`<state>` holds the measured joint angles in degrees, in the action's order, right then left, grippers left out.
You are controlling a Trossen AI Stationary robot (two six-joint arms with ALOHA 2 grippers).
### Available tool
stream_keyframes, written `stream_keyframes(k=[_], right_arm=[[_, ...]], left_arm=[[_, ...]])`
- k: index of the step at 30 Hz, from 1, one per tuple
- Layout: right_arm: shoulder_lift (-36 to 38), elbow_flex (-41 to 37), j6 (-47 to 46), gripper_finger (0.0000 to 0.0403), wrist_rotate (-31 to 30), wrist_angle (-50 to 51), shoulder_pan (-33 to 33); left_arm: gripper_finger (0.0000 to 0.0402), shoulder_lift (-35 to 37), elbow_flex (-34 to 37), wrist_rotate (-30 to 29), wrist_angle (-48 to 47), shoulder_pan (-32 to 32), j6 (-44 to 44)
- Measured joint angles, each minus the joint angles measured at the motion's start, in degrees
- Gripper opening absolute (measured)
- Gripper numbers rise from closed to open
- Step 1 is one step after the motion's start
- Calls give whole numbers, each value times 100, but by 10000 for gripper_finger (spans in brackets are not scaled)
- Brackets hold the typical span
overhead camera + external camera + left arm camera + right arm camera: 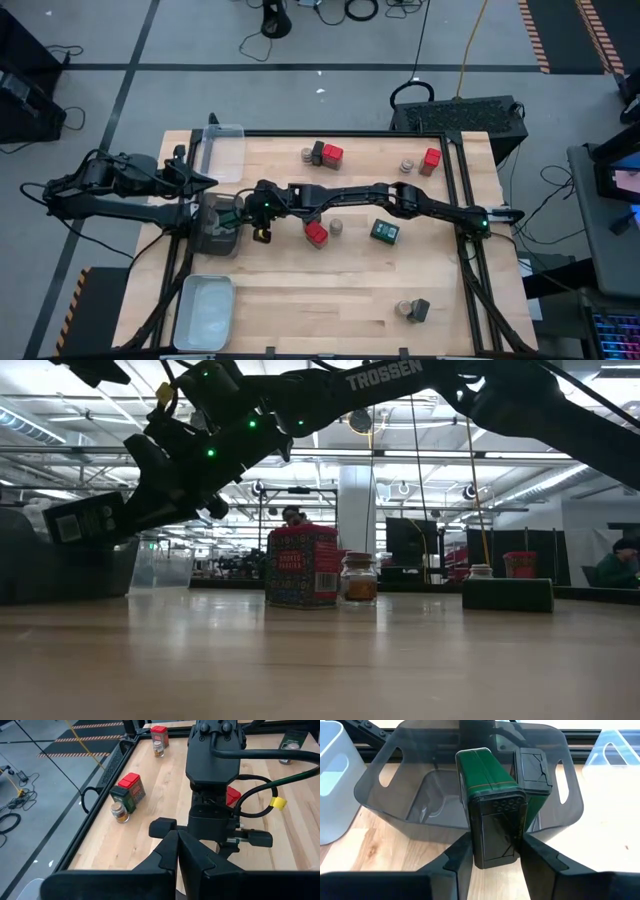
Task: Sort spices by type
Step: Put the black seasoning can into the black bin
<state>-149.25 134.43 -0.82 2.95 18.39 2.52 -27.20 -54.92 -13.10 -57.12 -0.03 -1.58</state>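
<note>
My right gripper (495, 855) reaches across the table to the dark grey tray (385, 815) at the left and is shut on a dark green tin (487, 780). A second dark tin (532, 767) stands inside that tray. More spices stay on the table: a red tin (316, 233) with a jar (338, 228), a green tin (385, 231), and groups at the far edge (332, 154) (431, 160) and the near edge (412, 309). My left gripper (177, 837) is shut and empty, held back above the table's left edge. My right gripper pinches the green tin between its two fingers at the black lid end (495, 827), one finger on each side. The fingers slant down from the table's right side. The tin is tilted, its bottom end pointing into the tray above the tray's near rim.
A clear tray (222, 145) stands at the far left corner and a pale tray (205, 312) at the near left. My right arm (400, 200) stretches low over the table's middle, above the red tin and jar.
</note>
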Motion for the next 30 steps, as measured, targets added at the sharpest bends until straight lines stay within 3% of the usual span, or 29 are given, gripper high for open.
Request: stream_keyframes(k=[16, 30], right_arm=[[0, 0, 96, 133, 14, -22, 0], [0, -2, 170, 195, 14, -103, 0]], left_arm=[[19, 0, 0, 2, 0, 0, -2], [19, -2, 0, 2, 1, 0, -4]])
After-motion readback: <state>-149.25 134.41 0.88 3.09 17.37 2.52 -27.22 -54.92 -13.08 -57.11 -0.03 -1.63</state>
